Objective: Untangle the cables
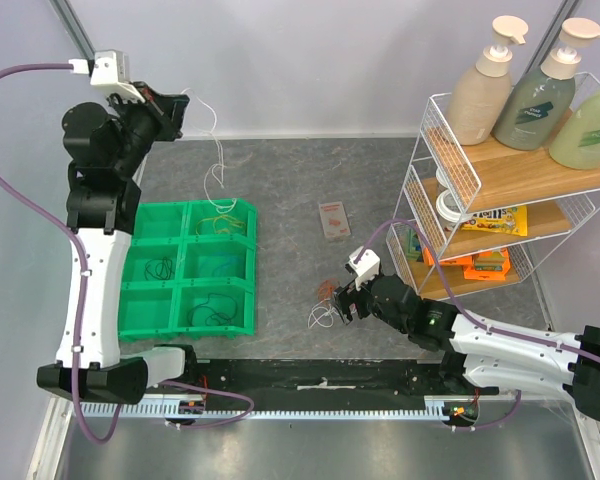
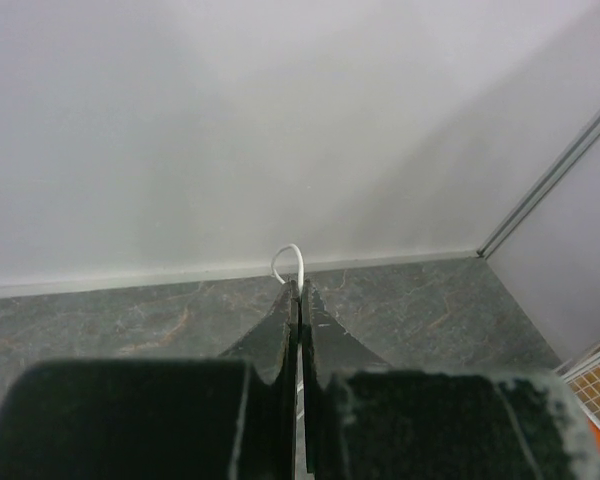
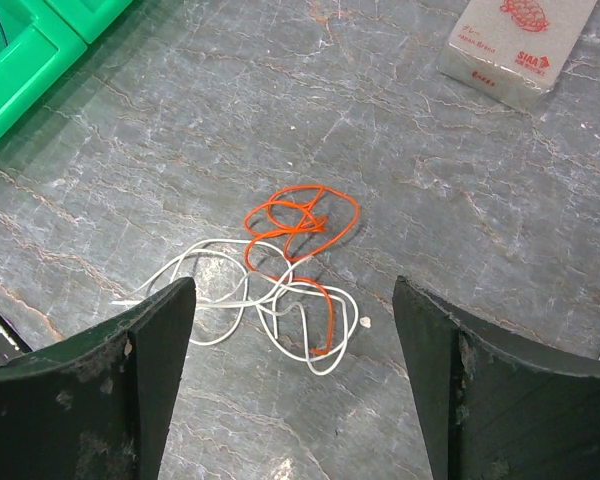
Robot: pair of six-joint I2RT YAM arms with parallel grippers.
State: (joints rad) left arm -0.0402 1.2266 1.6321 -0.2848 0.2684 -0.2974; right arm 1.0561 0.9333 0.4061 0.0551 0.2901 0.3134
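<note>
A grey marbled surface [image 1: 290,170] carries a green tray [image 1: 183,283] of square compartments at the left. A small flat box [image 1: 334,219] lies near the middle, well apart from the tray. At the right stands a white wire rack [image 1: 435,140] with wooden shelves. Three pump bottles [image 1: 535,100] stand on its top shelf, with a yellow packet [image 1: 490,218] and an orange packet [image 1: 485,263] on the shelves below.

Left arm [image 1: 92,270]: we see it reared upright, wrist bent toward the far wall.
Left pincer [image 2: 298,292]: held high, fingers pressed together on a white cable [image 2: 290,247].
Right arm [image 1: 510,345]: we see it stretched low and leftward.
Right pincer [image 3: 292,288]: spread wide, pointing mostly leftward.
</note>
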